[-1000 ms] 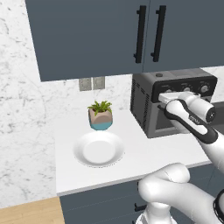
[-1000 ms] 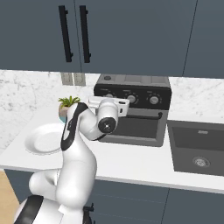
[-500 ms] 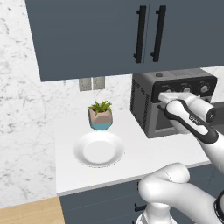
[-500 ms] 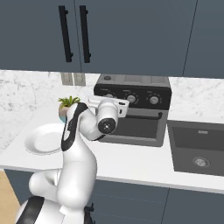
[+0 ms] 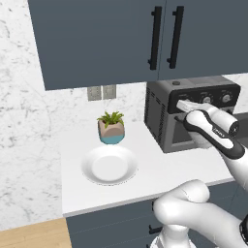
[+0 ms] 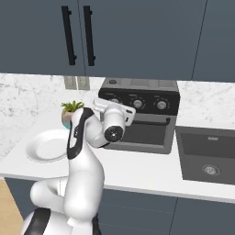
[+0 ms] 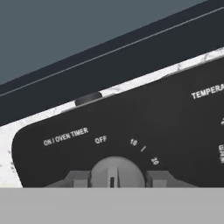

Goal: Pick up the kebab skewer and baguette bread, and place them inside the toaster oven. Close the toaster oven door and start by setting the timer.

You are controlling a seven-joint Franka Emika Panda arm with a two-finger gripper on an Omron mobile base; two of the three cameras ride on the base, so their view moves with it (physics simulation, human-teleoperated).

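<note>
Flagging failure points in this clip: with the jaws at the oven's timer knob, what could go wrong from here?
1. In the hand view the gripper sits shut on the timer knob, whose marker looks near OFF; if the fingers slip, the timer may not start.
2. The knob is leftmost of three on the toaster oven, so a sideways drift could reach the temperature dial.
3. The white plate lies bare and the oven's inside cannot be seen, so whether the food is loaded is unconfirmed.

A white worktop is carrying three things: a white plate lying near its front, a small potted plant standing just behind the plate, and the toaster oven sitting to the right.
</note>
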